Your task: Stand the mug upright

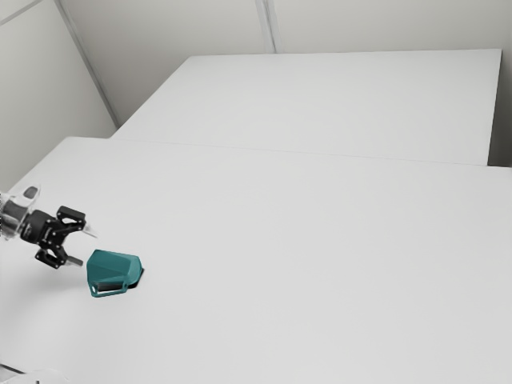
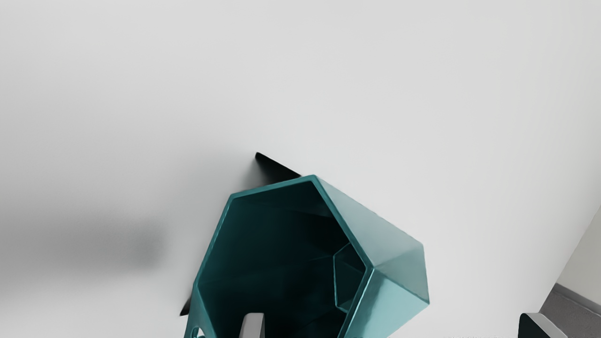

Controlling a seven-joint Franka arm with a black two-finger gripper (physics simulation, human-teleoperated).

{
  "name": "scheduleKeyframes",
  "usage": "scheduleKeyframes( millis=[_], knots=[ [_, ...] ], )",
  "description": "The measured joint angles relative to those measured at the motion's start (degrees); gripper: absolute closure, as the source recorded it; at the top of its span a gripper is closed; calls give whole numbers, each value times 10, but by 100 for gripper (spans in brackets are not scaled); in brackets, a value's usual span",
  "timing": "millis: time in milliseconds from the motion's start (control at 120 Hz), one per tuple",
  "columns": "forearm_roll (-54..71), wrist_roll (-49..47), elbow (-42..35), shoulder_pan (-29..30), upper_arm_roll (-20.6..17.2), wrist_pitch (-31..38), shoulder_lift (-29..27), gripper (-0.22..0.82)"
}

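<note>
In the exterior view my gripper (image 1: 88, 249) is at the left, its two fingers spread wide, just left of the mug. The teal faceted mug (image 1: 114, 270) lies on its side on the white table, its handle toward that view's lower edge. In the wrist view the mouth of the mug (image 2: 399, 263) faces my hand and its dark inside shows. My gripper (image 2: 392, 326) stands open there, one finger in front of the mug's mouth and the other beyond its outer wall. I cannot tell whether either finger touches the mug.
The white table (image 1: 304, 264) extends to the exterior view's right, with another white surface (image 1: 320, 96) behind it. Pale walls (image 1: 176, 32) stand at the back. In the wrist view a grey strip (image 2: 570, 310) runs past the table's edge.
</note>
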Motion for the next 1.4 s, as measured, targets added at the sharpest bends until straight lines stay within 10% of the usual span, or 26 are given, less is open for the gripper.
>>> scheduleKeyframes(
  millis=[717,1125,1400],
  knots=[
    [-4,-11,0,-2,-57,36,29,4],
    [-4,-14,-1,-4,-61,47,29,57],
    [-1,-17,0,-21,-78,50,7,72]
  ],
)
